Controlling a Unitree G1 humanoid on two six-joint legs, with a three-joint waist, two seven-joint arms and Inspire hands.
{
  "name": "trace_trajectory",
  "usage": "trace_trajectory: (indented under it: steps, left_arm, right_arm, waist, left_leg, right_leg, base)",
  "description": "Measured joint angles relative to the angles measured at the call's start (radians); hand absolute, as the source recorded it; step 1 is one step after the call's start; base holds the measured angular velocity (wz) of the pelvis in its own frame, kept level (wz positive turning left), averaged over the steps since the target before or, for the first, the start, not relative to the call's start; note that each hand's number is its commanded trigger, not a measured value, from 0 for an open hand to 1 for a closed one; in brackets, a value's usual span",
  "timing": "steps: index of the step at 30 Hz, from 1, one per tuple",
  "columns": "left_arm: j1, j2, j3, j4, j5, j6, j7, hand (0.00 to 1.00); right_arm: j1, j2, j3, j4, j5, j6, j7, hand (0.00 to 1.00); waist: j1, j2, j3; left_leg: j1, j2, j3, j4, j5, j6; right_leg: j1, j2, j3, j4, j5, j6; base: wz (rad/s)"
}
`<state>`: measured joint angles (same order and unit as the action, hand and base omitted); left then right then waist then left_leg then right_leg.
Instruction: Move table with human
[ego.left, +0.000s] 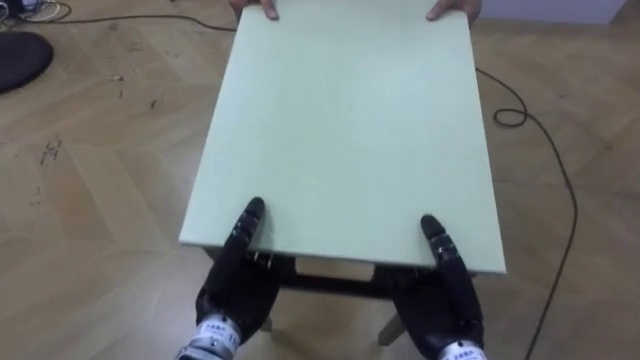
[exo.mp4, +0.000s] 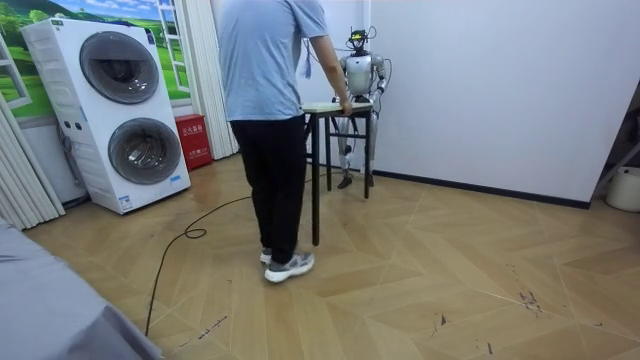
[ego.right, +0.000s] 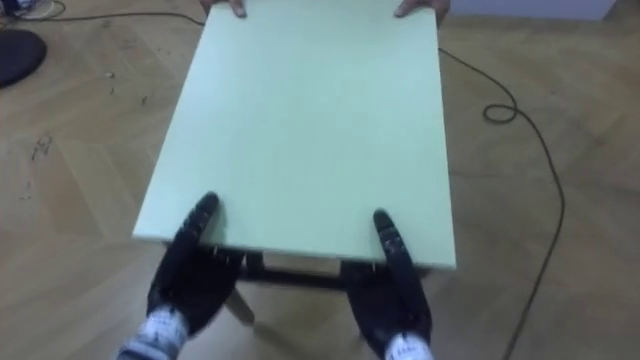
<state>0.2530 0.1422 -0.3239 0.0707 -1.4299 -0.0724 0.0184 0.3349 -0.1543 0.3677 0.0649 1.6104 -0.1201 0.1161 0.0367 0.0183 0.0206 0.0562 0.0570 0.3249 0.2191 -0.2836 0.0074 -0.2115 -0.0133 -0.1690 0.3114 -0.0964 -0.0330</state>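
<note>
We see the table (ego.left: 345, 130), with its pale green top and dark legs, standing lengthwise in front of the robot on a wooden herringbone floor (ego.left: 90, 200). At its near edge the left robot hand (ego.left: 235, 280) is clamped on the near left part of the top: one dark digit lies over the surface and the rest of the hand sits under the edge. The right robot hand (ego.left: 447, 290) grips the near right part in the same way. At the far edge the person's hands (ego.left: 262, 8) rest on the two far corners, one on each.

In the room view the person (exo.mp4: 270, 90), in a light blue shirt and dark trousers, stands at one end of the table with their back to the camera. The robot stands at the other end, close to a white wall. We cannot tell whether the table's legs touch the floor.

A dark cable (ego.left: 560, 190) runs across the floor to the right of the table. Two stacked washing machines (exo.mp4: 115, 110) stand well apart at the room view's left, with a red box (exo.mp4: 192, 140) just beside them.
</note>
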Motion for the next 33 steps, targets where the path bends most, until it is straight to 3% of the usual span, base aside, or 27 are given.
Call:
trace_trajectory:
  steps: [9, 13, 25, 29, 33]
  left_arm:
    - [0.040, 0.000, -0.005, -0.024, -0.017, -0.018, 0.000, 1.00]
    - [0.044, 0.006, -0.005, -0.025, -0.020, -0.018, 0.000, 1.00]
    - [0.059, -0.003, 0.008, -0.060, -0.022, -0.031, 0.000, 1.00]
    - [0.077, 0.010, 0.007, -0.079, -0.028, -0.045, 0.000, 1.00]
    - [0.085, 0.001, 0.007, -0.081, -0.029, -0.054, -0.004, 1.00]
  right_arm:
    - [-0.002, -0.013, 0.014, -0.001, 0.004, -0.001, 0.003, 1.00]
    - [-0.004, -0.016, 0.016, -0.001, 0.003, -0.008, 0.003, 1.00]
    - [-0.047, -0.020, 0.033, -0.001, -0.008, -0.025, -0.005, 1.00]
    - [-0.052, -0.022, 0.046, -0.001, -0.009, -0.028, -0.005, 1.00]
    - [-0.067, -0.035, 0.051, -0.001, -0.014, -0.031, -0.004, 1.00]
  waist:
    - [-0.005, -0.012, -0.0006]
    - [0.023, -0.011, -0.0002]
    - [0.056, 0.020, 0.0014]
    - [0.052, 0.021, 0.0008]
    - [0.054, 0.021, 0.0007]
  left_leg:
    - [-0.001, 0.004, -0.010, -0.005, 0.000, -0.001]
    - [0.003, 0.019, -0.023, -0.007, 0.001, -0.001]
    - [-0.022, 0.016, -0.097, -0.008, 0.008, 0.003]
    - [-0.033, 0.006, -0.119, -0.022, 0.024, 0.001]
    - [-0.063, 0.001, -0.146, -0.019, 0.029, 0.003]
  right_leg:
    - [0.008, 0.003, -0.007, -0.018, 0.005, 0.002]
    - [0.038, 0.018, -0.014, -0.069, 0.029, 0.002]
    - [0.064, 0.010, -0.058, -0.113, 0.040, 0.008]
    - [0.069, 0.001, -0.087, -0.127, 0.041, 0.008]
    - [0.054, -0.006, -0.109, -0.128, 0.041, 0.009]
  base:
    - [0.01]
    - [0.08]
    - [0.17]
    - [0.23]
    - [0.18]
